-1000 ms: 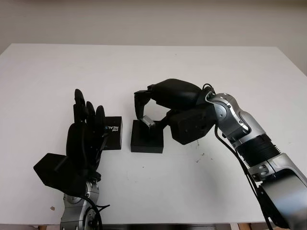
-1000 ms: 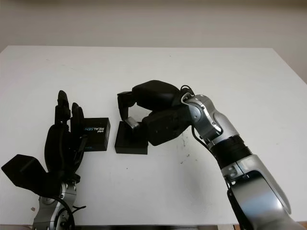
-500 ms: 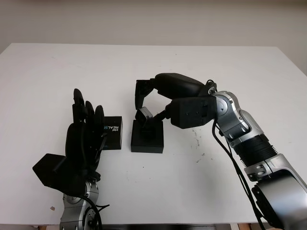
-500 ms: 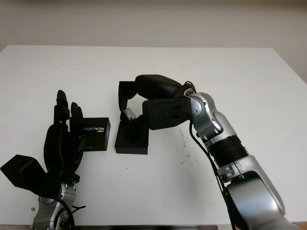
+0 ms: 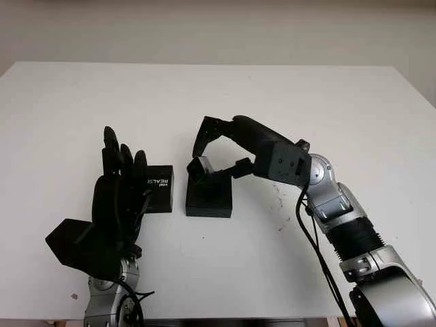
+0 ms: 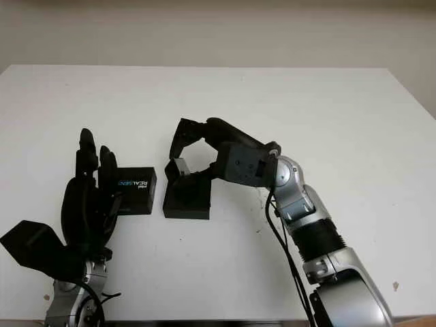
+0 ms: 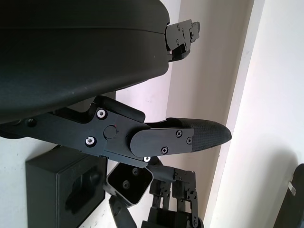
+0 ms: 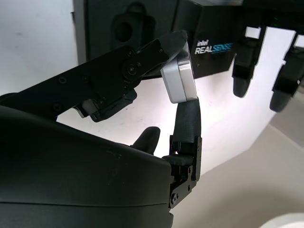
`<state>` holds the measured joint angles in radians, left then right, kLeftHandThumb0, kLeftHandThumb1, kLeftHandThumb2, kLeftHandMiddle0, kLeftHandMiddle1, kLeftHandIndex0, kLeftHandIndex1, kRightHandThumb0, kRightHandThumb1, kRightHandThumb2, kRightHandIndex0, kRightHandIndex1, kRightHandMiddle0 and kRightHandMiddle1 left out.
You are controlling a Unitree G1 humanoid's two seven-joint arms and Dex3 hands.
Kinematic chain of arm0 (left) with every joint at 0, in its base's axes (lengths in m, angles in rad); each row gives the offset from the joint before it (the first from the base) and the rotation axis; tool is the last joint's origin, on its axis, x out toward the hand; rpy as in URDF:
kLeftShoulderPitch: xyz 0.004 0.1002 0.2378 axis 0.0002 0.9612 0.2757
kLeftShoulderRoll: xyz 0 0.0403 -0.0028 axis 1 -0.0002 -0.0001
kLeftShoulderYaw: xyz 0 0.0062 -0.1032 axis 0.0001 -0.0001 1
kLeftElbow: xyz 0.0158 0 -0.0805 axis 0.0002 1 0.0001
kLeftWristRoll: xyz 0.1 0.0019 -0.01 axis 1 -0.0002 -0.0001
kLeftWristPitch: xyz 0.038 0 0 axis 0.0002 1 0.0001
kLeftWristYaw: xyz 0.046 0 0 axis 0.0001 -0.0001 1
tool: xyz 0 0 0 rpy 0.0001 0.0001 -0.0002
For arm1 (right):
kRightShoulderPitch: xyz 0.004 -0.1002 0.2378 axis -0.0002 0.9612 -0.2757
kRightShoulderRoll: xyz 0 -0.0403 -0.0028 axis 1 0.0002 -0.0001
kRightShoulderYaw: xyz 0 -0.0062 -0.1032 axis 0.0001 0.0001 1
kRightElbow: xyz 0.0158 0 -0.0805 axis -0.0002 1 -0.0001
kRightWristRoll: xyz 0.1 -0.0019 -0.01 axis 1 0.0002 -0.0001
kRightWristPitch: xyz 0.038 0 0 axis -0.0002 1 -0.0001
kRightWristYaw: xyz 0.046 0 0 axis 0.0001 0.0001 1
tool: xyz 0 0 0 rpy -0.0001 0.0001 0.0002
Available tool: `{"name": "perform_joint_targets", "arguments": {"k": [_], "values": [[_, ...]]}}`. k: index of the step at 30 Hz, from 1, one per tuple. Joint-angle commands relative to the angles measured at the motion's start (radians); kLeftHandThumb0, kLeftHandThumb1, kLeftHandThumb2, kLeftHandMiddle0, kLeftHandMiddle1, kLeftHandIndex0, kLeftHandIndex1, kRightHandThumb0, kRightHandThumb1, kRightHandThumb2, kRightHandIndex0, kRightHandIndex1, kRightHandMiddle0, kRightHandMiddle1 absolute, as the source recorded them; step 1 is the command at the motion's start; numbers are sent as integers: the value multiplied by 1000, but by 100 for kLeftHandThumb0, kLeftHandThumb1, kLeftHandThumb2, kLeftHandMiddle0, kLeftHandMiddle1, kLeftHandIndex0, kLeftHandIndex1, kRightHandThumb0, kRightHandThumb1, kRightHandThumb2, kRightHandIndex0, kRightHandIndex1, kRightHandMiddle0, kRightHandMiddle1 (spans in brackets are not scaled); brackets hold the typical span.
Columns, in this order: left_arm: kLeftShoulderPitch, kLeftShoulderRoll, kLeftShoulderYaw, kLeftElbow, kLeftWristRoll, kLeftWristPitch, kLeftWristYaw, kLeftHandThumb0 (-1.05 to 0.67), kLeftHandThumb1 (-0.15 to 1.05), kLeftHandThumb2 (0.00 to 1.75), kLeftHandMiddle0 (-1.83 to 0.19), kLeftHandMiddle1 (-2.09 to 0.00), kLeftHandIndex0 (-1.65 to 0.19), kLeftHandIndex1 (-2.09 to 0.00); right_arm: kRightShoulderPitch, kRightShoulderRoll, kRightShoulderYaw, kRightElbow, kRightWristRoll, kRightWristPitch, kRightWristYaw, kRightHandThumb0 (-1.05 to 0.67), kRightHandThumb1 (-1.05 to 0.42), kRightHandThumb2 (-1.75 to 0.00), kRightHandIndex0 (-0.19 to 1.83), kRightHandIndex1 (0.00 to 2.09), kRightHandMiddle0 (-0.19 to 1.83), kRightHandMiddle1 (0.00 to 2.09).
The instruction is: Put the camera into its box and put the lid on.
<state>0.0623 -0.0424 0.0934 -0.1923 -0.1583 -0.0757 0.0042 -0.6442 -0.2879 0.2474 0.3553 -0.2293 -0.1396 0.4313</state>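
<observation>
Left eye view: right hand [image 5: 216, 146] pinches the silver camera [image 5: 198, 165] just above the open box [image 5: 208, 196] at frame centre; lid [image 5: 159, 189] beside the idle, empty left hand [image 5: 119, 204]; white table [image 5: 82, 102] otherwise broad.

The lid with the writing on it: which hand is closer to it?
The left hand. It stands open right beside the lid, partly in front of it. The right hand is farther off, holding the camera over the box.
</observation>
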Motion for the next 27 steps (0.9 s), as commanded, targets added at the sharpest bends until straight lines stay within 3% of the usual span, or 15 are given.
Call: {"name": "perform_joint_targets", "arguments": {"k": [1, 18, 27], "values": [[10, -1, 3, -4, 0, -7, 0, -66, 105, 42, 18, -4, 18, -4, 18, 11, -23, -29, 19, 5, -17, -43, -96, -6, 2, 102, 31, 170], [20, 0, 4, -7, -13, -5, -9, -66, 105, 42, 19, -2, 19, -2, 135, 112, -119, -162, 142, 161, -133, -45, -97, -6, -2, 95, 30, 169], [21, 1, 5, -3, -13, -17, -13, -66, 105, 42, 19, 0, 19, 0, 201, 153, -146, -211, 188, 225, -177, -43, -99, -6, 11, 44, 28, 165]]}}
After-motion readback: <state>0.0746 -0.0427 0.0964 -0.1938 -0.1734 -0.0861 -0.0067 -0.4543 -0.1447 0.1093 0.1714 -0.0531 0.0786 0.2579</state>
